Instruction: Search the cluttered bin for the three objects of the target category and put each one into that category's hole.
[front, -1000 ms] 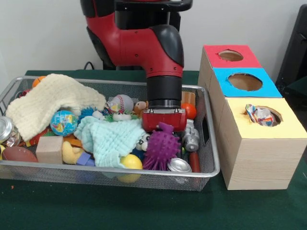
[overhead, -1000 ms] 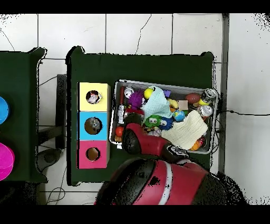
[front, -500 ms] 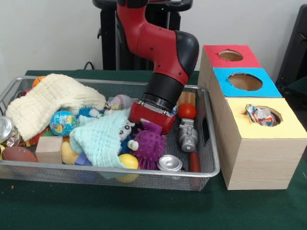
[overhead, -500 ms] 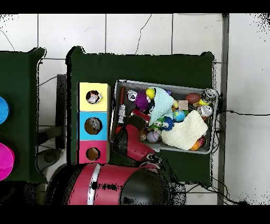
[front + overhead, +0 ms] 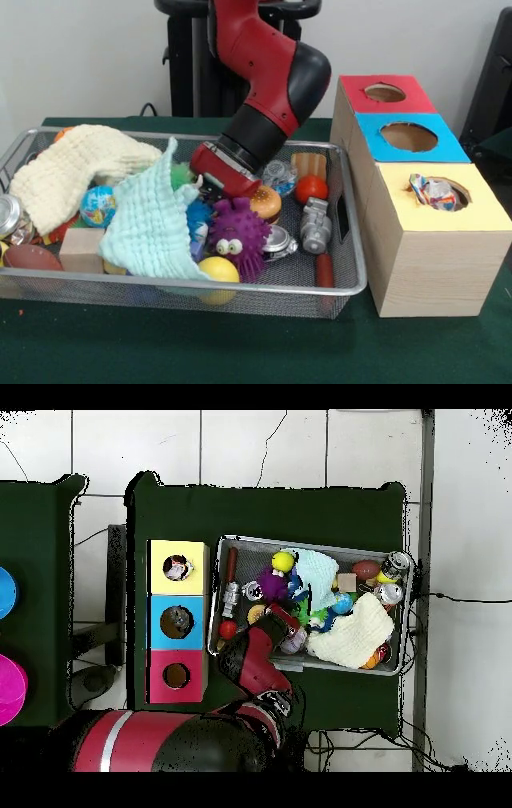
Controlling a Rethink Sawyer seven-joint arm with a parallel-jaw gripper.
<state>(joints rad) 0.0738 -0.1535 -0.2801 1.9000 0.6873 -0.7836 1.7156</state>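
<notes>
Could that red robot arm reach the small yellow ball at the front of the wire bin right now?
Probably yes. The yellow ball lies uncovered against the wire bin's front edge, open from above. The mint-green cloth and spiky purple toy crowd its sides, which might hinder a clean grab.

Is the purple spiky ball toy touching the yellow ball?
Touching: the front view shows the purple spiky ball toy resting against the yellow ball, with no gap.

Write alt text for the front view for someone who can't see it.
A red and black robot arm reaches down into a wire mesh bin full of toys, its tool pressed against a mint green cloth beside a purple spiky ball. To the right stands a wooden box with red, blue and yellow tops, each with a round hole.
</notes>
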